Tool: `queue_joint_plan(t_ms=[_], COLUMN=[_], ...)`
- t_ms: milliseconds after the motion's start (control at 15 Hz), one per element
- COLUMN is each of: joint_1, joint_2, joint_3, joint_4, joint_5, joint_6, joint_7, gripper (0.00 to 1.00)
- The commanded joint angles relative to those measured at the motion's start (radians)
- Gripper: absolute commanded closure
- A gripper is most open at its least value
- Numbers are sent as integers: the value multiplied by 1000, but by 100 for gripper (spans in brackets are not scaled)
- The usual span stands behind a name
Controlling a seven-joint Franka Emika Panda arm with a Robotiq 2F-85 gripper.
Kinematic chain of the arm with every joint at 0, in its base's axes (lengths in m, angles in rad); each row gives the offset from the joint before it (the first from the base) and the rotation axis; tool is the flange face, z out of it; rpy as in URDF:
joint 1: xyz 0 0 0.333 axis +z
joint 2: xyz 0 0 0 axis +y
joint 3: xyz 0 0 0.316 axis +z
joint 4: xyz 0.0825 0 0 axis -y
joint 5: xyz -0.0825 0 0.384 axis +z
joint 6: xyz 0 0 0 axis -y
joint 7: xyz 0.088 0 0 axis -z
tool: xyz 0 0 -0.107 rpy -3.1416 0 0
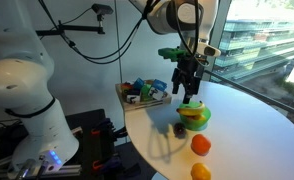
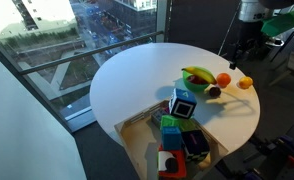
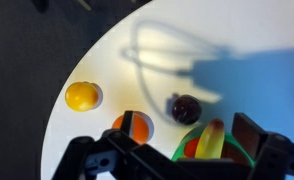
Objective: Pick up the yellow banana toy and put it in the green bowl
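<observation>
The yellow banana toy [image 3: 210, 138] lies in the green bowl [image 3: 180, 147], its tip sticking over the rim, beside a red item. Both exterior views show the banana [image 1: 194, 107] [image 2: 199, 72] in the bowl [image 1: 195, 121] [image 2: 195, 80] on the round white table. My gripper [image 3: 192, 135] is open, with its fingers well above the bowl and not touching the banana. In an exterior view the gripper [image 1: 190, 88] hangs well above the bowl. It also shows in an exterior view [image 2: 244, 50] at the far right.
A dark plum toy [image 3: 185, 108] [image 1: 179, 128] and two orange fruit toys [image 3: 82, 96] [image 3: 132, 127] lie next to the bowl. A tray of mixed objects [image 1: 137, 92] [image 2: 177, 140] stands at the table edge. The white table [image 2: 137, 80] ends at a window.
</observation>
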Motion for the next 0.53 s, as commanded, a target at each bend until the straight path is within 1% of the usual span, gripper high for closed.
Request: queue_joint_plan(t_ms=[0,133,467], joint_1=[-25,-32,-39], joint_2=[-108,-150,-284], joint_3=[-2,-7,-31], joint_4=[-78,-108,-206], joint_5=[2,8,51], joint_6=[-10,-11,21], joint_7=[-157,-232,-355], gripper=[0,0,0])
